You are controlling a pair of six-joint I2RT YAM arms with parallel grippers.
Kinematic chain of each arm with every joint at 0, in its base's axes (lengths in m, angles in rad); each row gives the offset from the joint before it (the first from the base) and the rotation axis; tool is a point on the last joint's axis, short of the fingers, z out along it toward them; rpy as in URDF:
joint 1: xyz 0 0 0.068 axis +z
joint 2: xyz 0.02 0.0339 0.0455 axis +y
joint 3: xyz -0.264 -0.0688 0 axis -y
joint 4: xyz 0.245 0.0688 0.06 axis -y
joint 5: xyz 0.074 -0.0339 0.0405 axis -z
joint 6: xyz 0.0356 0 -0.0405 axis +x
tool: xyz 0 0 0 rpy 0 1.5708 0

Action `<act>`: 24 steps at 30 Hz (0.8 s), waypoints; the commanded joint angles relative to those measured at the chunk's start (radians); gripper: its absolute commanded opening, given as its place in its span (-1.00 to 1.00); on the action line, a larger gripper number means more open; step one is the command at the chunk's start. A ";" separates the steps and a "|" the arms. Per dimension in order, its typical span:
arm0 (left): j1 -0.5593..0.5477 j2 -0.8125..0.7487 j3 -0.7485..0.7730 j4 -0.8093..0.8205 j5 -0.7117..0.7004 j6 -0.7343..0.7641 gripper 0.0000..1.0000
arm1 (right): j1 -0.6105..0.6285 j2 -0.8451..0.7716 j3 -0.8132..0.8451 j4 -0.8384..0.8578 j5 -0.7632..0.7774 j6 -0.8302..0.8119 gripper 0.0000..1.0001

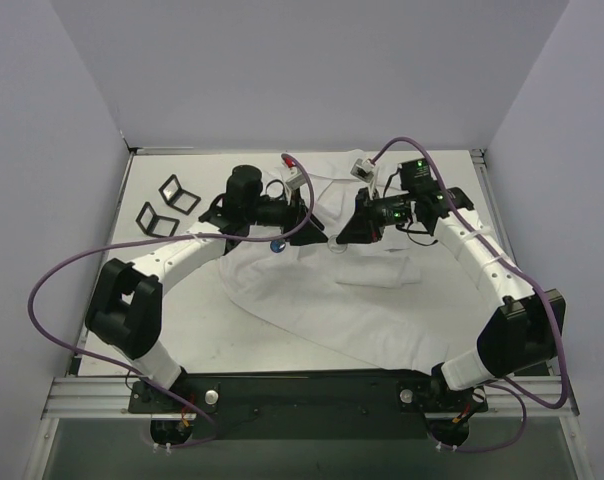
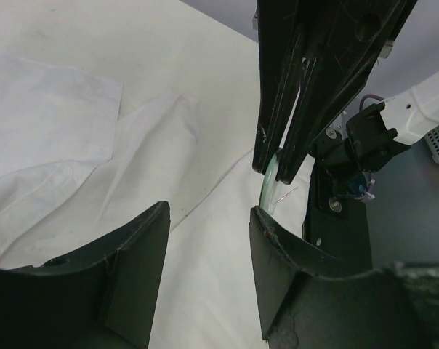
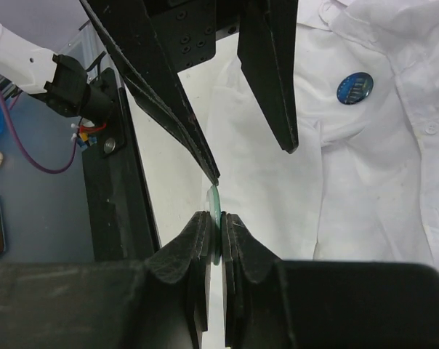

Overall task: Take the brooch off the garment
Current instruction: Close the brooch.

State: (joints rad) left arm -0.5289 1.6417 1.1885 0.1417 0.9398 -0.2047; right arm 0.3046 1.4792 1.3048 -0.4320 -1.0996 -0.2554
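Note:
The garment (image 1: 382,310) is a large white shirt spread over the table, also filling the left wrist view (image 2: 59,109) and the right wrist view (image 3: 365,189). My right gripper (image 3: 221,218) is shut on a brooch (image 3: 214,198), a thin green-edged disc seen edge-on. In the left wrist view the brooch (image 2: 269,185) shows a fine pin wire below the right gripper (image 2: 274,163). My left gripper (image 2: 208,211) is open with only cloth between its fingers; one fingertip (image 3: 214,174) sits at the disc's top edge. Both grippers meet over the shirt's upper middle (image 1: 332,232).
A blue round badge (image 3: 354,88) lies on the shirt near the collar, beside the left arm (image 1: 276,243). Two black square frames (image 1: 168,205) sit at the back left of the table. Walls close in the far and side edges; the black base rail (image 1: 302,385) runs along the front.

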 commanded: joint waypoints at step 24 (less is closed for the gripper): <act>0.050 0.010 -0.132 0.538 0.197 -0.347 0.13 | -0.022 0.013 -0.024 -0.028 -0.141 -0.085 -1.00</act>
State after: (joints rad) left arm -0.4774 1.6661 1.0641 0.5518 1.0832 -0.4973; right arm 0.2882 1.4830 1.2823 -0.4519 -1.1831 -0.2993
